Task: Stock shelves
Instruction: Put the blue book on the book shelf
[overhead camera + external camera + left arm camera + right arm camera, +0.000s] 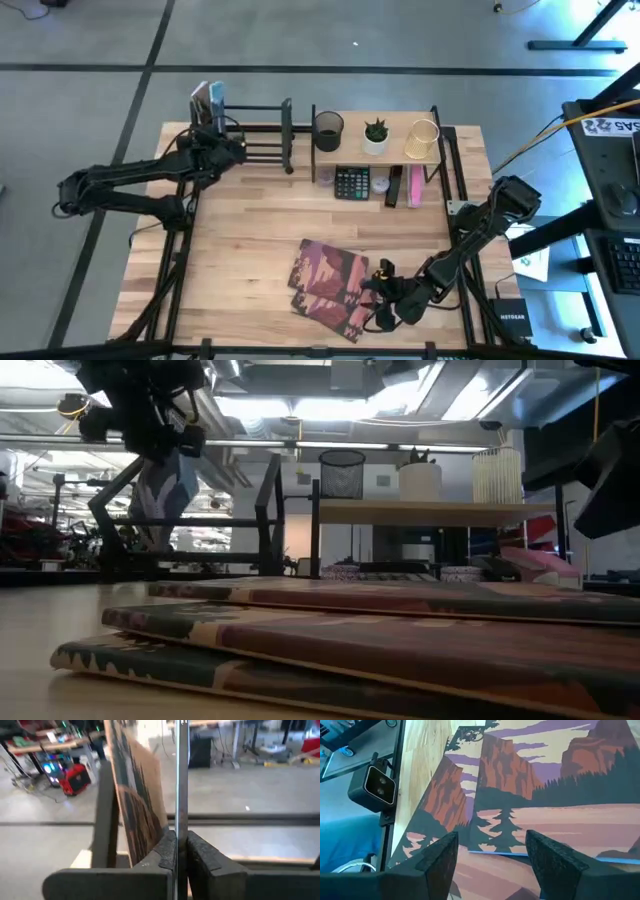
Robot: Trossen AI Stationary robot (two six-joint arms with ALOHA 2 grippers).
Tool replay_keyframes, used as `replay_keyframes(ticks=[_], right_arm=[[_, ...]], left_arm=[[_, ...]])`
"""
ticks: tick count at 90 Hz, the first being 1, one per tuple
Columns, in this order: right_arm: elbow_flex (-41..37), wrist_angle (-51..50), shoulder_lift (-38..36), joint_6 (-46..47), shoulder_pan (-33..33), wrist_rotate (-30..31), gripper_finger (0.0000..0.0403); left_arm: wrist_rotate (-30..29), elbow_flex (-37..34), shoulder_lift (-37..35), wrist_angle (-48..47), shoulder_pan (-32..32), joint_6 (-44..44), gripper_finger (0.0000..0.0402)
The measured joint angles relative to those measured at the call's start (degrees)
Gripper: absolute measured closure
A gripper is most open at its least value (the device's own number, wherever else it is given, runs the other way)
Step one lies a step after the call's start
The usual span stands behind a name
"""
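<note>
The black metal-bar book rack [262, 138] stands at the table's far left. My left gripper [226, 146] is at it, shut on a thin book [181, 780] that I see edge-on. A second picture book [137, 800] leans in the rack beside it. To the right stands the light-wood board shelf [392, 157] on black uprights. Near the table's front, a few flat picture books [330, 283] lie overlapping. My right gripper [492, 857] hangs open just above their right side, one finger toward each side of the top book's near corner [482, 851]. My left gripper pinches the thin book's near edge [180, 827] between its two fingers [165, 847], coming from the table's left side. The book stands upright, with its lower part [170, 510] down among the rack's bars. I cannot tell whether it rests on the rack.
On the wood shelf stand a black mesh cup [328, 130], a small potted plant [376, 134] and a gold wire cup [423, 139]. Under it lie a calculator [351, 183] and a pink item [415, 187]. A small camera [375, 787] sits at the table's near edge by the books.
</note>
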Motion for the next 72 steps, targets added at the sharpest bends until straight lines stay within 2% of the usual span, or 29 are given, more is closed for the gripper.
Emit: replay_keyframes(ticks=[18, 27, 51, 72], right_arm=[[0.0, -0.02, 0.0, -0.01, 0.0, 0.11, 0.0185], [0.0, -0.03, 0.0, -0.03, -0.01, 0.48, 0.0185], [0.0, -0.04, 0.0, -0.02, -0.11, 0.48, 0.0185], [0.0, -0.02, -0.02, 0.33, -0.11, 0.48, 0.0185]], left_arm=[[-7.75, -1.68, 0.0, 0.69, -3.98, -0.24, 0.04], [-10.6, -3.64, 0.0, 0.95, -5.42, -4.11, 0.04], [-10.41, -10.36, 0.0, 1.11, -5.88, -13.12, 0.0401], [-10.9, -11.87, 0.0, 1.42, -5.86, -15.12, 0.0401]])
